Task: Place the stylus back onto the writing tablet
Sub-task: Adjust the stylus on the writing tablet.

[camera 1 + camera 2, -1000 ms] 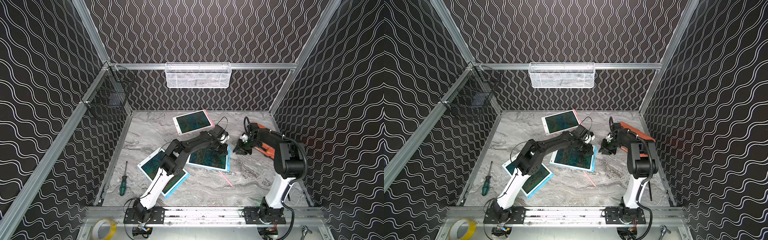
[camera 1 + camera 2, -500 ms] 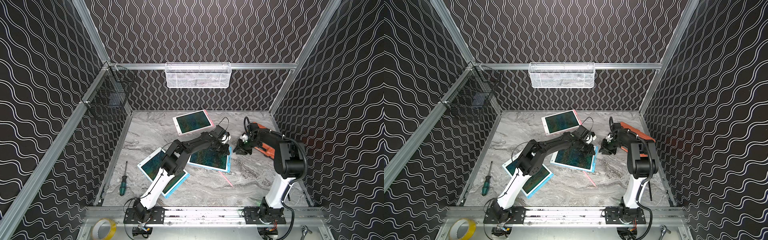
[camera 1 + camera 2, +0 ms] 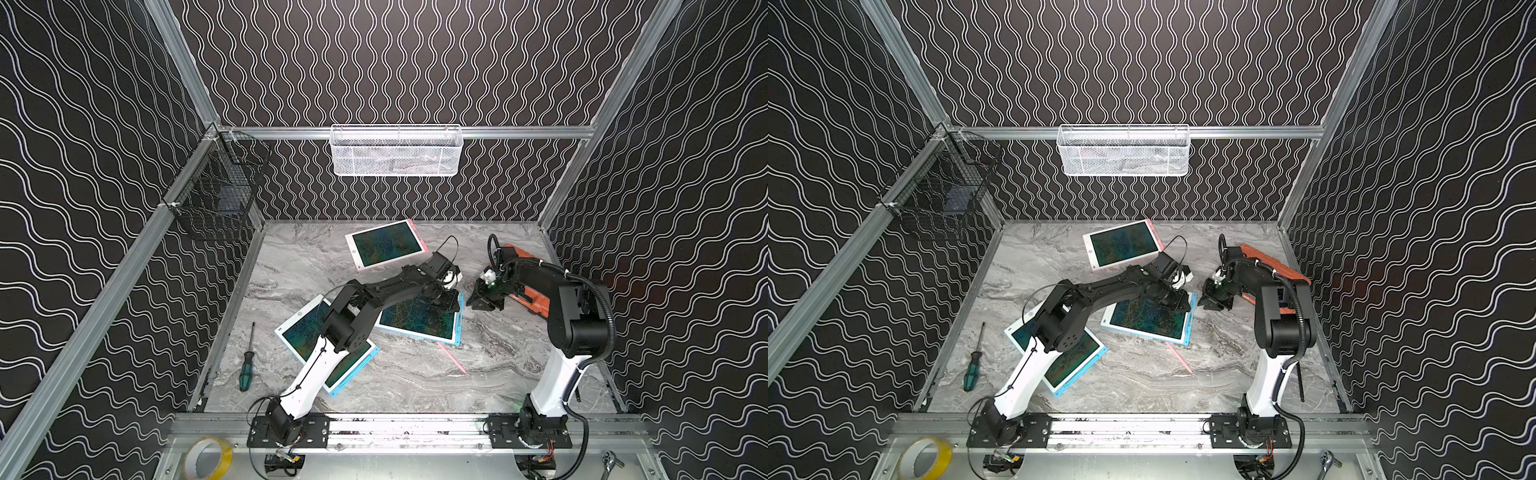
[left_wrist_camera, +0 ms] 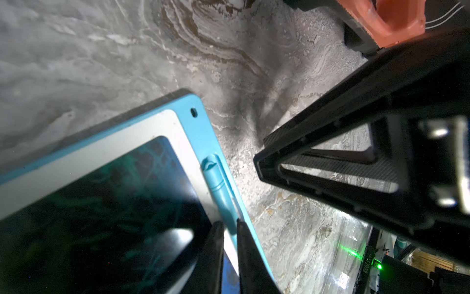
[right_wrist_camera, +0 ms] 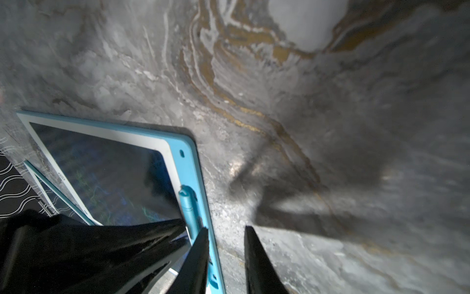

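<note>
Gripping blue stylus point(image 4: 216, 178) in blue tablet point(image 4: 198, 127) edge slot with left tool point(image 4: 230, 226); holding right tool point(image 5: 225, 234) parted, empty, beside it. Cannot read circuit board point(image 4: 366, 264) print.

- left gripper point(image 4: 229, 225): jaws nearly closed, pinching the near end of the blue stylus point(image 4: 216, 178).
- stylus: runs ahead of the fingertips along the side edge of the blue-framed writing tablet point(image 4: 201, 127).
- right gripper point(image 4: 269, 163): just beside the left gripper, over the marble table point(image 4: 101, 63).

And we're inside a robotics lab test cell: aluminium frame point(image 3: 519, 132) boxing in black wavy-patterned walls point(image 3: 395, 62), 2 arms, left arm point(image 3: 311, 374) and right arm point(image 3: 557, 374), bolted onto the front rail point(image 3: 415, 428), overlooking a marble-look tabletop point(image 3: 415, 386).
</note>
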